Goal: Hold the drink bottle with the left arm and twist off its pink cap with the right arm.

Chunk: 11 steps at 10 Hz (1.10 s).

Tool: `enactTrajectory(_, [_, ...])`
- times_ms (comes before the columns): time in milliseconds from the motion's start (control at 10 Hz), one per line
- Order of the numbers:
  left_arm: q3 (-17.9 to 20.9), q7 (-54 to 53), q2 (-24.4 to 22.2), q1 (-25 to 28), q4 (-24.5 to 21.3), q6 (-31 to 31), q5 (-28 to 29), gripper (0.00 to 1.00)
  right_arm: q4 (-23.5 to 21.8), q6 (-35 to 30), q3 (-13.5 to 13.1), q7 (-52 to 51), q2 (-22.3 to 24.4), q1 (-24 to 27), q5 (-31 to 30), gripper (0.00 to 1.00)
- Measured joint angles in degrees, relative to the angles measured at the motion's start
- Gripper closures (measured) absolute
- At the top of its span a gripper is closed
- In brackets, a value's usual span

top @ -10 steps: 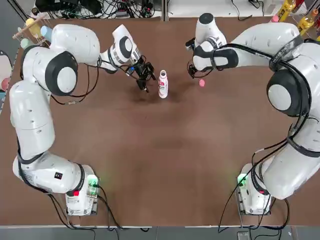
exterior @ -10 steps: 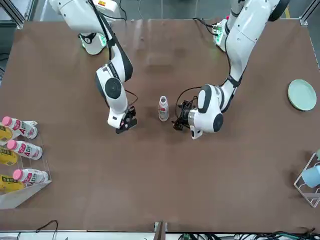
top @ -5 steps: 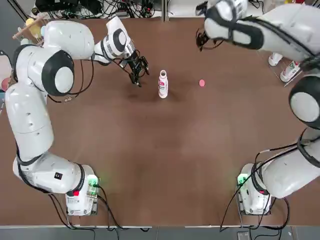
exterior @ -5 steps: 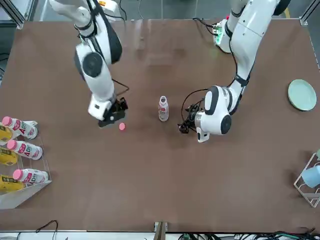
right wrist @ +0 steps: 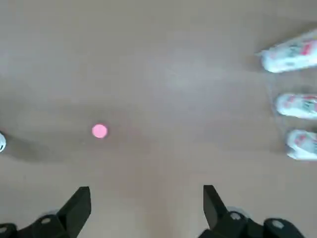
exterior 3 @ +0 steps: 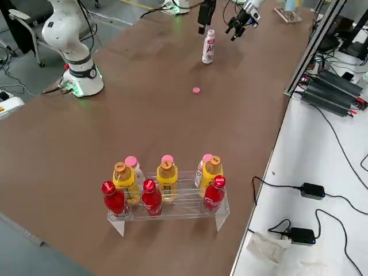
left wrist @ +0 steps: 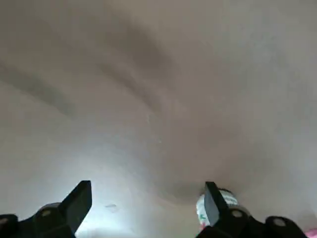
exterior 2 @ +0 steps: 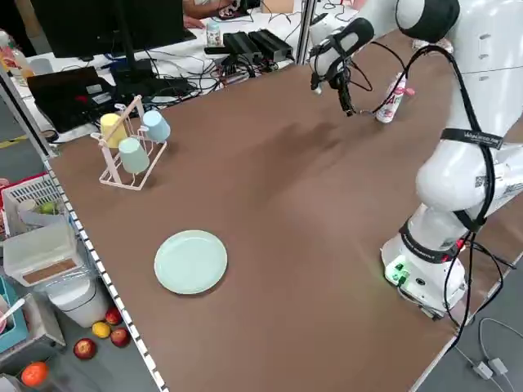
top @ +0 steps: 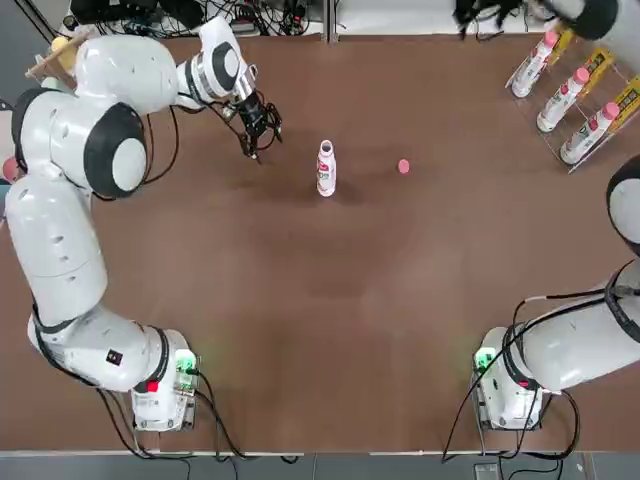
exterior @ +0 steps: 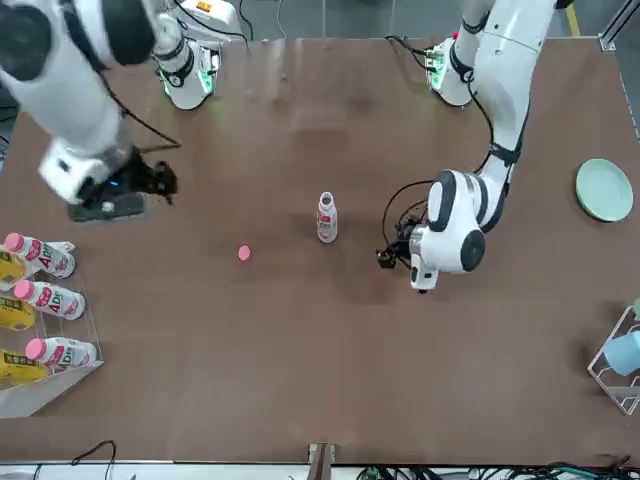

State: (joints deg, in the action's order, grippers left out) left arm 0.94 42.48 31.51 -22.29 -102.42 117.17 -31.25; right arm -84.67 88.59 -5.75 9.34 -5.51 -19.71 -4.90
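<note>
While both arm bases sit at the near edge of the brown worktop [top: 320, 330], the middle of the surface lies bare.

Farther out, the drink bottle [top: 326, 168] stands upright near the centre with nothing touching it and its neck uncovered. The pink cap [top: 403, 166] lies flat on the worktop to the bottle's right in the top view, well apart from it and from both arms.

To the bottle's left in that view, the left claw [top: 255, 133] hangs a little way off from the bottle, fingers spread and holding nothing. In the left wrist view the bottle shows just beside one finger [left wrist: 215, 206], but the top view shows a clear gap between claw and bottle.

At the far right corner a clear rack [top: 572, 90] holds white bottles with pink caps and yellow bottles, lying tilted.

Farthest of all, the right claw [exterior: 110, 190] is lifted high above the worktop on the rack's side, seen large in the front view. The right wrist view shows its fingers [right wrist: 74, 210] wide apart and empty, looking down on the pink cap and the racked bottles below.

On the left arm's side of the worktop lie a pale green plate [exterior: 604, 189] and a wire stand with cups [exterior 2: 131, 143].
</note>
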Motion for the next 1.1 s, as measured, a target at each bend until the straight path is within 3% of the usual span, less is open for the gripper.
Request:
enactTrajectory(200, [6.3,-8.3,-1.4,-2.0,0.1,-2.7,0.5,0.0,3.0,-1.6,-1.3,-3.0,0.9,4.1,0.2,0.0])
enactTrajectory(500, [22.5,-22.3,-3.1,-10.3,0.3,-6.8,2.9,0.0,3.3,-2.9,-1.5,-4.6,1.7,10.5,5.3,0.0])
enactTrajectory(600, [25.9,-26.3,-3.4,-11.4,0.7,-8.6,4.4,0.0,3.4,-3.1,-1.6,-4.9,1.7,11.0,5.7,0.0])
enactTrajectory(1100, [33.7,-37.0,-3.6,-11.7,5.9,-17.0,9.6,0.0,6.2,-3.3,-1.4,-4.9,1.9,11.0,5.7,0.0])
